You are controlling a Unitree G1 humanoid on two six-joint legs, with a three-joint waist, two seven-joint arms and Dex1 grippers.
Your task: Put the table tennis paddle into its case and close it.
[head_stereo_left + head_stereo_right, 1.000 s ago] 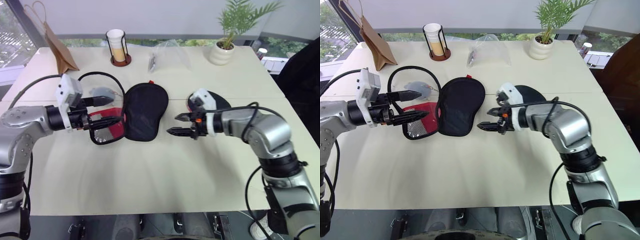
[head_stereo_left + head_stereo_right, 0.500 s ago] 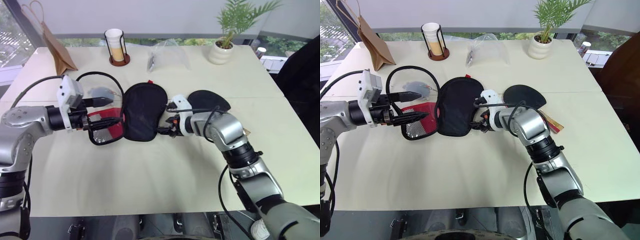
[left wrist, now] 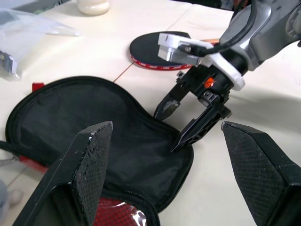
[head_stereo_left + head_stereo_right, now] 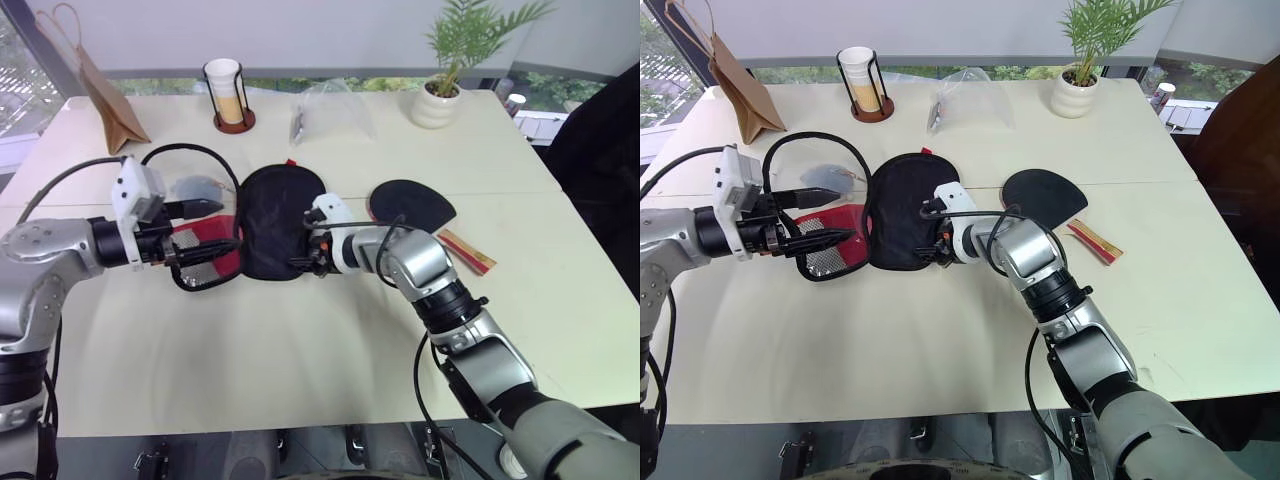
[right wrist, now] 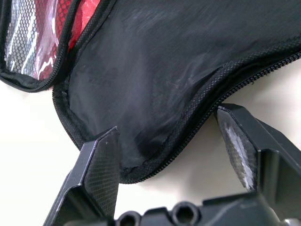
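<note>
Looks like an office or meeting room: a broad cream counter (image 4: 300, 340) beside big windows, a small palm in a white pot (image 4: 436, 103), a brown paper bag (image 4: 100, 90).
</note>
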